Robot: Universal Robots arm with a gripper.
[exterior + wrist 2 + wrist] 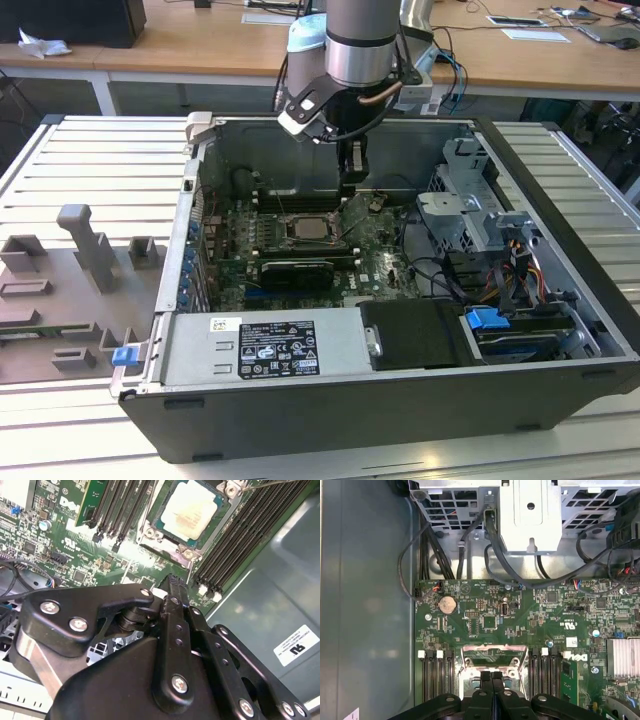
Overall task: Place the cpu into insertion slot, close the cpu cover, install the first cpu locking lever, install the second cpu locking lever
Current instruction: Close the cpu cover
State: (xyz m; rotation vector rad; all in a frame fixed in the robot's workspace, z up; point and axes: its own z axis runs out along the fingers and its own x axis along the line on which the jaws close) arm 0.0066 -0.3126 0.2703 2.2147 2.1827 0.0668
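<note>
Slatted counter (pixel 90 150) carried an open computer case (pixel 300 425), laid on its side. Landmark: the insertion slot (pixel 291 231), mid-motherboard (pixel 520 622). The arm (pixel 360 40) dropped into the case above the slot, on the side toward the case's far wall. Banks of memory slots (pixel 235 545) flanked the slot on two opposite sides.

The cpu cover (pixel 167 544) looked to stand open, raised off the slot. The cpu (pixel 192 510) sat inside the slot with its silver-grey top uncovered. A thin wire lever (pixel 270 484) ran off from one corner of the slot; latched or not, could not tell.

Gripper (pixel 492 676) hung over one edge of the slot, jaws clenched together on nothing. Contact with the cover: could not tell.

Judgement: seating done, and the work lay at cover and levers. Clenched jaws suited this as a blunt pusher. Best to bear on the cover alone, press slow and straight, and keep the tip off the cpu top and the memory slots beside the slot.
</note>
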